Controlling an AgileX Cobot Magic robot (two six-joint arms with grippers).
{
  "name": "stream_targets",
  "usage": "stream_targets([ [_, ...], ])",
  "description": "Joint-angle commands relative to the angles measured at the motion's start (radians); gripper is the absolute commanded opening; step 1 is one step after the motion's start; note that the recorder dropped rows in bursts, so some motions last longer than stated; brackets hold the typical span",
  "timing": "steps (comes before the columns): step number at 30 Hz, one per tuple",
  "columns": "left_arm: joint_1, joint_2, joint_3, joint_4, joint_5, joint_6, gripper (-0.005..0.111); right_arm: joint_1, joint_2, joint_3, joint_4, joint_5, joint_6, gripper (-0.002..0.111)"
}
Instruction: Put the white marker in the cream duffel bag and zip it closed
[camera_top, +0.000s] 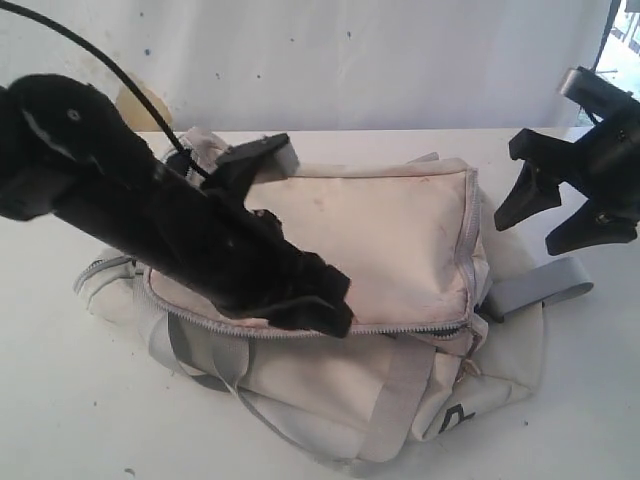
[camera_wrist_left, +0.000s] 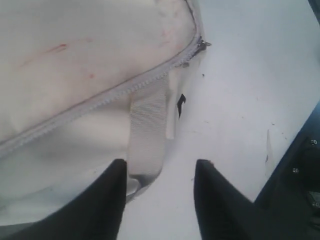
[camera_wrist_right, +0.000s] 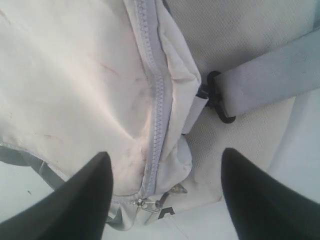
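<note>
White tabletop (camera_top: 60, 420) and a stained white backdrop (camera_top: 400, 60) frame the exterior view; the cream duffel bag (camera_top: 380, 230) lies mid-table, its long axis running across the view, its soft top blotched with reddish marks; the zipper (camera_top: 400, 328) along its front edge looks open as far as it shows; the white marker is nowhere in sight, and whether it is inside or merely hidden cannot be told. The left gripper (camera_top: 325, 310) reaches low over that front edge; the right gripper (camera_top: 560, 215) hovers off the bag's right end, jaws spread and empty.

Left wrist view: the jaws stand apart with nothing clamped; a grey strap (camera_wrist_left: 147, 120) hangs between them, just beside one finger; unjoined teeth run away to the zipper pull (camera_wrist_left: 202, 44) at the bag's corner.

Right wrist view: the wide jaws straddle the bag's end; the teeth run lengthwise between them, with a black buckle (camera_wrist_right: 216, 100) alongside; the pull sits near the jaw tips, so the right arm seems the nearer for any tug.
</note>
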Motion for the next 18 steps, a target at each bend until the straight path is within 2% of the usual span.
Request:
stream_targets([
  [1,-0.115,0.019,0.013,-0.042,-0.156,0.033,0.054,-0.007,0.0,0.0,0.011,0.005,-0.02,0.058],
  [4,-0.183,0.045,0.013,-0.047,-0.241,0.033,0.054,-0.007,0.0,0.0,0.013,0.005,-0.02,0.058],
  [11,-0.285,0.137,0.013,-0.074,-0.354,0.033,0.054,-0.001,0.0,0.0,0.034,0.005,-0.021,0.058],
  [15,-0.319,0.182,0.008,-0.191,-0.477,0.033,0.054,0.0,0.0,0.0,0.043,-0.035,-0.024,0.058],
  [18,-0.344,0.212,-0.03,-0.25,-0.489,0.036,0.054,0.0,0.0,0.0,0.047,-0.053,-0.024,0.058],
])
